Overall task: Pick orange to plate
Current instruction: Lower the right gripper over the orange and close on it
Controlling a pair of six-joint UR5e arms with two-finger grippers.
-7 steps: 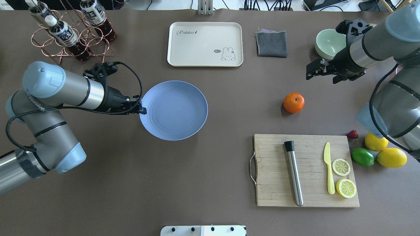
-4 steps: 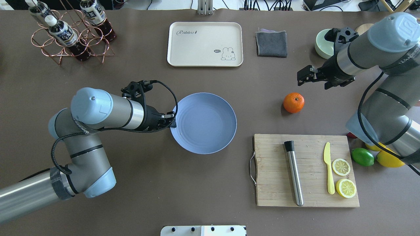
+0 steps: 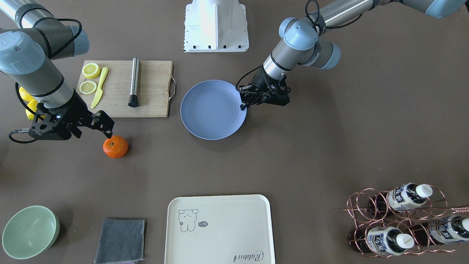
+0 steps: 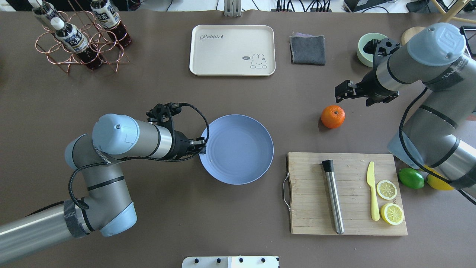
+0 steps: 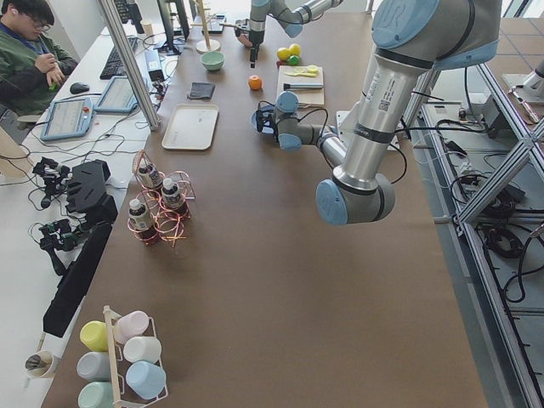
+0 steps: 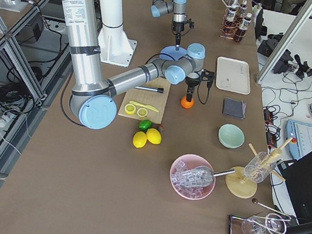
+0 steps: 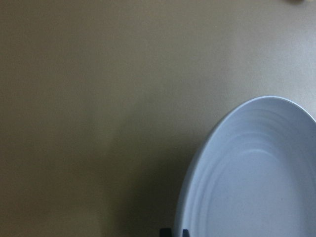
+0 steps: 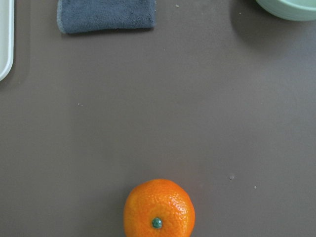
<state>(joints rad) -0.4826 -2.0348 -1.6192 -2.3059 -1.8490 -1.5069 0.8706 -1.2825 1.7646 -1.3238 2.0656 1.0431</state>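
The orange rests on the brown table, right of centre. It fills the bottom middle of the right wrist view, where no fingers show. My right gripper hangs open just beyond and above the orange, apart from it. The periwinkle-blue plate lies near the table's middle with nothing on it. My left gripper is shut on the plate's left rim.
A wooden cutting board near the plate's right carries a steel muddler, a yellow knife and lemon slices. A lime and lemons lie beside it. Cream tray, grey cloth, green bowl and bottle rack line the far side.
My left gripper has carried the plate to the right and nearer the robot. My right gripper has swung left and closer to the orange, which has not moved.
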